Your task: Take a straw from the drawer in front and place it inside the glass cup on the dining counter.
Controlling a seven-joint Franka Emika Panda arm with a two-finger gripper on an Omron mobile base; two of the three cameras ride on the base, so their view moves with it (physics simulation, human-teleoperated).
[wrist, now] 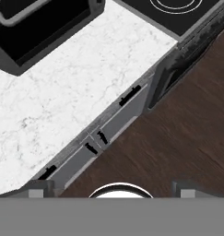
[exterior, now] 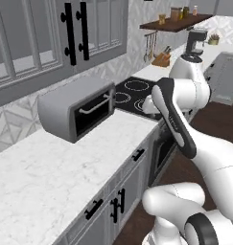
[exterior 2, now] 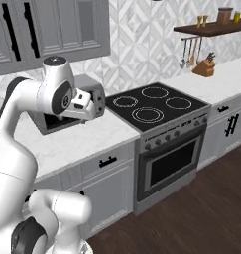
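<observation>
Grey drawer (wrist: 130, 95) front sits closed; gripper (wrist: 109, 190) tips stand apart, partly cropped.

- Your drawer (exterior 2: 108, 161) is sitting shut under the marble worktop (exterior 2: 87, 139), just left of the oven (exterior 2: 171, 158), its grey front showing a black bar handle.

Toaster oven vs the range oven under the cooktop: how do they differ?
The toaster oven sits on top of the marble worktop; the range oven is built in below the black cooktop. The toaster oven is small with a light grey handle; the range oven is much larger, with a grey handle and a row of knobs. Both have grey bodies, dark glass doors, and are shut.
</observation>
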